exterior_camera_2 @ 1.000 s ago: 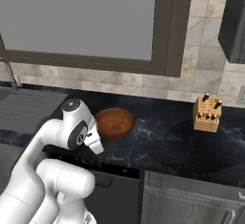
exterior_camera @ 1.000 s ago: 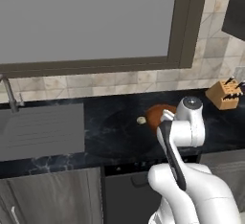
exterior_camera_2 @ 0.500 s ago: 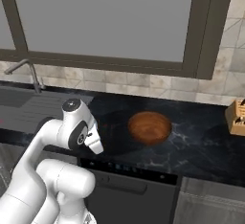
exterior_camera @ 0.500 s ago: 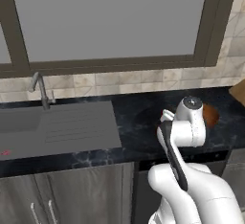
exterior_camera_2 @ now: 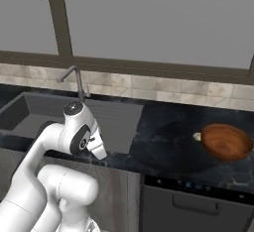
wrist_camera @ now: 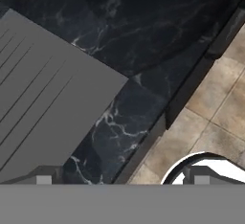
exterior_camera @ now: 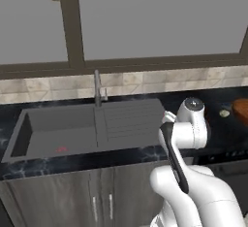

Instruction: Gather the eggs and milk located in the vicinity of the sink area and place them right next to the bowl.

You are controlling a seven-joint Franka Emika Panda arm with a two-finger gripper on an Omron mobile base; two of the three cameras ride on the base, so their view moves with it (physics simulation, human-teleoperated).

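Note:
The grey sink (exterior_camera: pixel 53 134) with its ribbed drainboard (exterior_camera_2: pixel 116 122) and thin faucet (exterior_camera: pixel 98 88) lies ahead on the black counter. The reddish-brown wooden bowl (exterior_camera_2: pixel 225 142) sits far to the right, also seen at the picture's edge (exterior_camera: pixel 240 110). A small pale tan egg (exterior_camera_2: pixel 197 137) lies against the bowl's left rim. The milk is out of view. My gripper (wrist_camera: pixel 122 181) hangs open and empty above the counter's front edge, just right of the drainboard (wrist_camera: pixel 43 89); its fingertips (wrist_camera: pixel 44 179) stand wide apart. My hand (exterior_camera_2: pixel 95 146) points downward.
A wide window with a dark frame spans the wall behind the sink. Grey cabinet doors (exterior_camera: pixel 97 202) are below the counter, and an appliance front (exterior_camera_2: pixel 193 201) stands under the bowl. A small red mark (exterior_camera: pixel 61 149) shows in the basin. Tan floor tiles (wrist_camera: pixel 215 113) lie beyond the counter's edge.
The whole picture has shifted: the base has driven left, so the sink has come to the middle and the bowl has slid right. The arm's pose and open gripper look unchanged.

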